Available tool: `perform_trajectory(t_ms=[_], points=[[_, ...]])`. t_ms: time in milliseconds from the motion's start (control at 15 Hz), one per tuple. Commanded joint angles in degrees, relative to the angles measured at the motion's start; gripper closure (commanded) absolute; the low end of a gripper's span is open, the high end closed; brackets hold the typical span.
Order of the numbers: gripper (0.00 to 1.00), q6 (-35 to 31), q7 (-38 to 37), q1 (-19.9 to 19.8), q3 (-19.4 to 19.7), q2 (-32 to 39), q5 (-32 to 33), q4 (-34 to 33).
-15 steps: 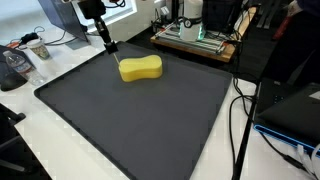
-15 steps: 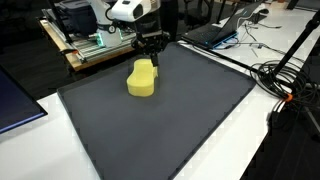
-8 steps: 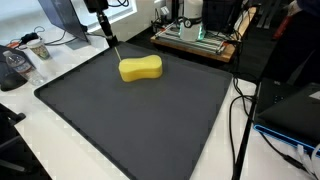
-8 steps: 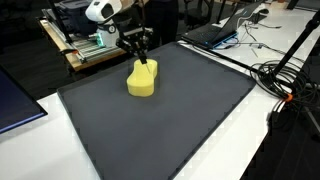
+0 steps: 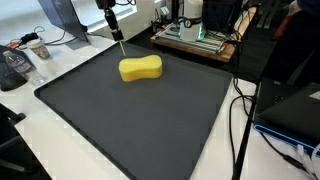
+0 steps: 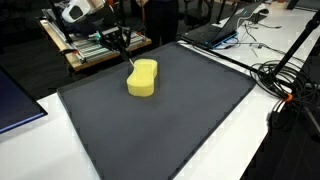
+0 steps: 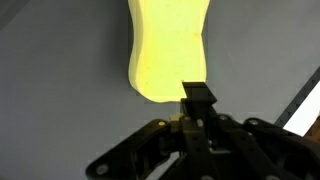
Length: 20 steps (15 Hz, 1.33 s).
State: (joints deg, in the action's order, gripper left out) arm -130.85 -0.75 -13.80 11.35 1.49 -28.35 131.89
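Note:
A yellow, peanut-shaped sponge (image 5: 140, 68) lies flat on the far part of a dark grey mat (image 5: 130, 120). It also shows in an exterior view (image 6: 143, 78) and at the top of the wrist view (image 7: 167, 50). My gripper (image 5: 118, 36) hangs above the mat's far edge, just behind the sponge and clear of it. In an exterior view (image 6: 124, 45) it is raised above the sponge's far end. In the wrist view the fingers (image 7: 198, 95) are nearly closed, with a thin stick between them.
The mat (image 6: 160, 120) covers a white table. A wooden-framed device (image 5: 195, 38) stands behind the mat. Cables (image 5: 240, 110) run along one side, near a laptop (image 6: 215, 30). A monitor base (image 5: 60, 30) and small clutter (image 5: 15, 65) sit near another corner.
The gripper has drawn back from the sponge toward the mat's far edge. The sponge has not moved.

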Motion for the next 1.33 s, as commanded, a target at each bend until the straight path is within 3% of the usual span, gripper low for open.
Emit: perform_trajectory(t_ms=[0, 333, 400, 667, 733, 1267], points=[[0.97, -1.6, 4.9, -0.9, 1.8, -5.3, -5.6, 6.4], [0.97, -3.2, 7.3, -1.3, 4.3, -9.2, -9.5, 12.3], [0.87, -1.3, 5.4, -0.8, 4.0, -5.7, -6.8, 8.4], [0.87, -2.2, 5.7, -0.8, 4.6, -7.4, -7.3, 10.7], [0.97, -2.2, 5.7, -0.8, 4.6, -7.5, -7.3, 10.7], [0.97, -0.1, 12.5, -4.4, 9.1, -2.8, -15.1, 11.6]])
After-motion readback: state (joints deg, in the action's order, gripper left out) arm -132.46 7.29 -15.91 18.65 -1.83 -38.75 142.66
